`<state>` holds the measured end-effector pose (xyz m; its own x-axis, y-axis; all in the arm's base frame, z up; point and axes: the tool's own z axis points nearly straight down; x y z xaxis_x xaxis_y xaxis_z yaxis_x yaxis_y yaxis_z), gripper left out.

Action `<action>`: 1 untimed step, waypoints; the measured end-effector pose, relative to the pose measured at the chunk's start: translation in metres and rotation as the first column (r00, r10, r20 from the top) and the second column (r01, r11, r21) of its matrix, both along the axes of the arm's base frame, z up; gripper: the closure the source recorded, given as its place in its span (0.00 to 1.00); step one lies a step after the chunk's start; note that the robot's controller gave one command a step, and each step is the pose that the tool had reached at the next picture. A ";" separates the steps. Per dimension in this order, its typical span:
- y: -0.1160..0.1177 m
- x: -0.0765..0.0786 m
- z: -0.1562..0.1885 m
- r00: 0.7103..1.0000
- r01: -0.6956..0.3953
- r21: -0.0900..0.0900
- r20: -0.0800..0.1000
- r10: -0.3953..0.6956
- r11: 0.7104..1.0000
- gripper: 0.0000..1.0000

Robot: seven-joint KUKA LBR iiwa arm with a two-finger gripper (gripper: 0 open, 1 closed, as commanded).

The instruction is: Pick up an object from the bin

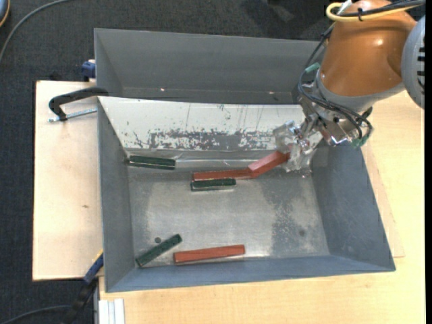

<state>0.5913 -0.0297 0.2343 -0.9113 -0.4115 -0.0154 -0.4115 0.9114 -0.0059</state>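
My gripper [294, 158] is low at the bin's back right, under the orange wrist cover. It is shut on one end of a short red bar [266, 163]. The bar slants down to the left from the fingers, its free end close to the floor. Just left of that end lies a second red bar [214, 175] flat along the back wall, with a dark green bar [213, 185] right in front of it.
Another dark green bar [152, 161] lies at the back left. Near the front wall a dark green bar [158, 250] lies slanted, and a long red bar [209, 254] lies beside it.
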 end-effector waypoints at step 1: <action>0.004 -0.021 0.063 0.929 -0.369 -0.005 -0.004 0.369 0.929 1.00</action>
